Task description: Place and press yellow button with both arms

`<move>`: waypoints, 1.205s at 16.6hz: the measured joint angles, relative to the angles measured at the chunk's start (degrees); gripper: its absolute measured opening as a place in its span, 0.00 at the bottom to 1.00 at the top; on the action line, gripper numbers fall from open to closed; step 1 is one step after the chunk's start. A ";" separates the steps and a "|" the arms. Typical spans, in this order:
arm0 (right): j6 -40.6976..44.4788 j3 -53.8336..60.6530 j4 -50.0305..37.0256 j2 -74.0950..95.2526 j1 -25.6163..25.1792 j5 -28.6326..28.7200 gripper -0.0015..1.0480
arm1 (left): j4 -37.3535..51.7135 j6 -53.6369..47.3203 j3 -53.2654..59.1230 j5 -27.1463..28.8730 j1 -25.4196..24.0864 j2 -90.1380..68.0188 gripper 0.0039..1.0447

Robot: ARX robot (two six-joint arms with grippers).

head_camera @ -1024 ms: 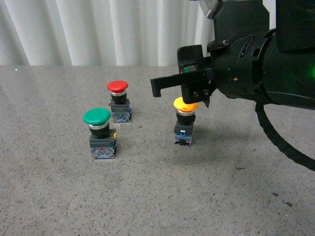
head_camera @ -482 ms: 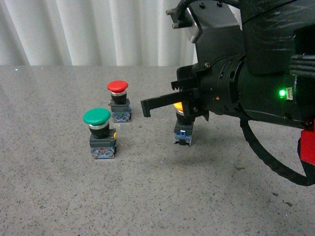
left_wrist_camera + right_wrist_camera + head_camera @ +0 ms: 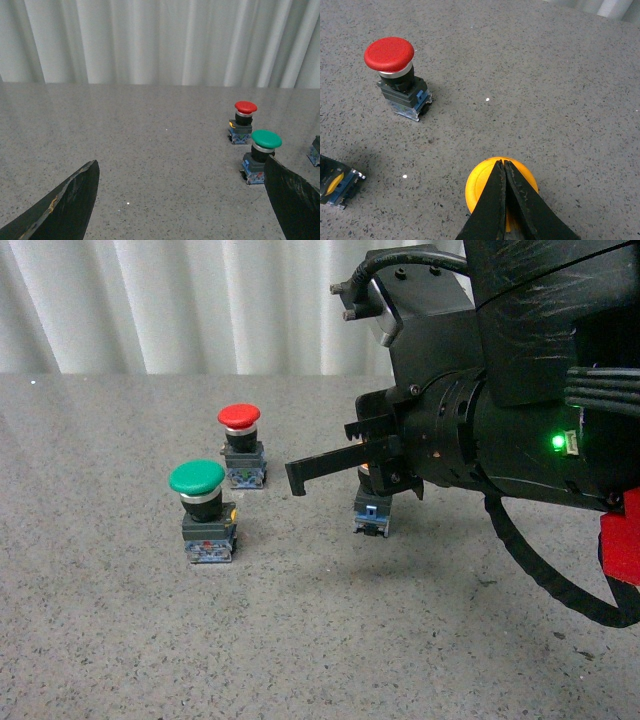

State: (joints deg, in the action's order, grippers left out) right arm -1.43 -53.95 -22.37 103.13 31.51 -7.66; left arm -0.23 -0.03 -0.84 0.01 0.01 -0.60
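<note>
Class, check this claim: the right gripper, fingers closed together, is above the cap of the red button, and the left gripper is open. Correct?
No. The right gripper, fingers closed together, is above the cap of the yellow button, not the red button, which stands apart; the right wrist view shows it. The left gripper is open.

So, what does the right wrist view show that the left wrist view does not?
Only the right wrist view shows the cap of the yellow button, with the shut right gripper over it. Only the left wrist view shows the cap of the green button and the open left gripper. Both show the red button standing upright on the grey table.
</note>
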 joint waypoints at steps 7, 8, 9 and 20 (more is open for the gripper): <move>0.52 -1.77 2.93 1.36 0.00 -0.74 0.02 | 0.00 0.00 0.00 0.00 0.00 0.00 0.94; 0.57 -1.99 3.26 1.40 0.00 -1.01 0.02 | 0.00 0.00 0.00 0.00 0.00 0.00 0.94; 0.57 -2.03 3.08 1.40 0.00 -1.03 0.02 | 0.00 0.00 0.00 0.00 0.00 0.00 0.94; -8.02 4.02 -7.67 -14.23 1.18 2.21 0.02 | -0.02 0.00 0.00 0.00 0.00 0.00 0.94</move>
State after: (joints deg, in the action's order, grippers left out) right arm -9.45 -49.93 -30.04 88.90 32.69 -5.45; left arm -0.25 -0.03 -0.84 0.01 0.01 -0.60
